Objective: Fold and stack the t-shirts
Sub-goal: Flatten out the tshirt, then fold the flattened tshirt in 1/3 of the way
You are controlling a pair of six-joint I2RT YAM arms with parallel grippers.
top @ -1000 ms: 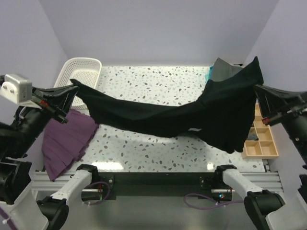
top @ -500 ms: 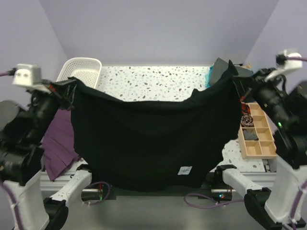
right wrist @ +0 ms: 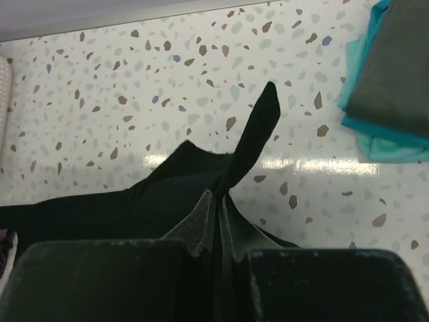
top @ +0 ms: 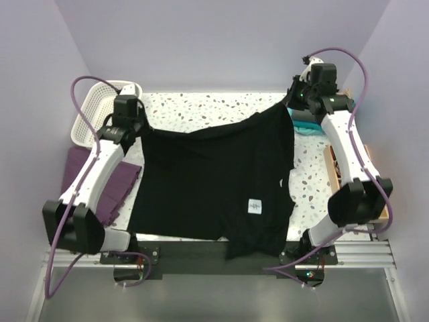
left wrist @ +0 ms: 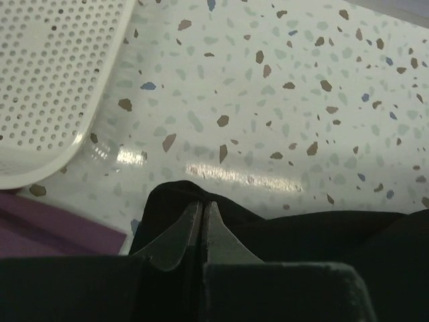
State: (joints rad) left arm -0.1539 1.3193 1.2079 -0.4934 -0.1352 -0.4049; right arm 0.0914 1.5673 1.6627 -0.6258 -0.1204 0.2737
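Note:
The large black t-shirt [top: 208, 181] lies spread over the table, its small white square label [top: 254, 206] near the front; its lower edge hangs over the near table edge. My left gripper [top: 139, 131] is shut on its far left corner, seen in the left wrist view [left wrist: 202, 204]. My right gripper [top: 291, 106] is shut on its far right corner, seen in the right wrist view [right wrist: 220, 196]. A folded dark grey tee [right wrist: 395, 67] lies on a teal one [right wrist: 382, 141] at the far right, also in the top view [top: 307, 124].
A white lattice basket [top: 100, 111] stands at the far left. A purple cloth [top: 110, 184] lies left of the black shirt. A wooden compartment tray [top: 332, 164] sits at the right edge, behind my right arm.
Both arms swung from high and near to the far side of the table, laying the black shirt down flat from its hanging spread.

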